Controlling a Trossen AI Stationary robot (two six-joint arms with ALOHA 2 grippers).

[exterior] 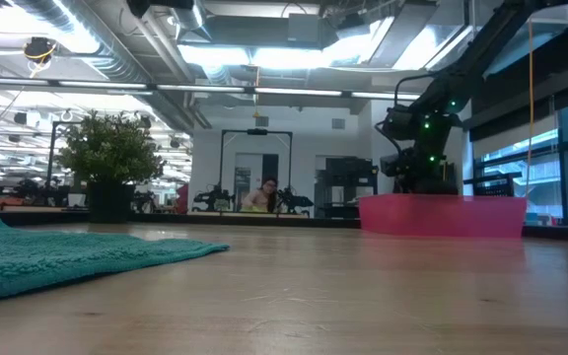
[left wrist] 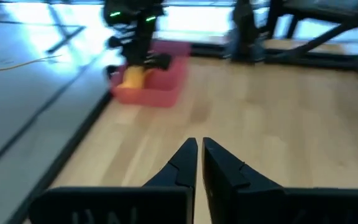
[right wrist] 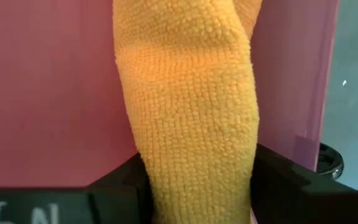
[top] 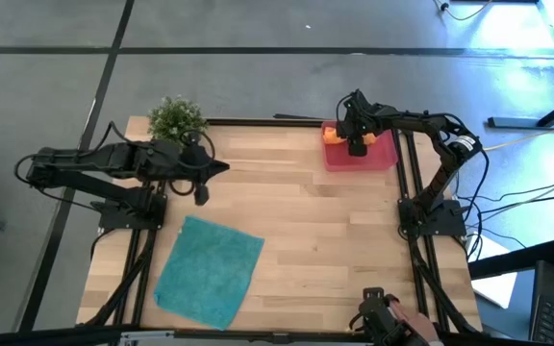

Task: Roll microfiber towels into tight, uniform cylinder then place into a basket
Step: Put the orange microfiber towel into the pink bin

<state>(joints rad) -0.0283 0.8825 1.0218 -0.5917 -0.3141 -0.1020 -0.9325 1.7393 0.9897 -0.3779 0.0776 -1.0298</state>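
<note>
The orange towel [right wrist: 188, 106], rolled up, sits in the pinkish-red basket [top: 378, 157] at the table's far right; it also shows in the high view [top: 334, 135] and the left wrist view [left wrist: 133, 77]. My right gripper [top: 357, 144] stands over the basket's left end, shut on the roll. The teal towel [top: 210, 269] lies spread flat on the table near the front left. My left gripper [left wrist: 199, 158] is shut and empty over the table's far left [top: 203, 195], beside the plant. My right gripper pinches the rolled orange towel between its two fingers [right wrist: 124, 186], one on each side of the roll [right wrist: 194, 180]. The fingers point down into the basket's left end. The roll runs on ahead of the fingers over the basket's floor.
A small green plant [top: 176, 117] stands at the table's far left corner. A person's hand [top: 416, 327] with a dark device shows at the near edge. Bare wood [top: 335, 231] lies between the teal towel and the basket.
</note>
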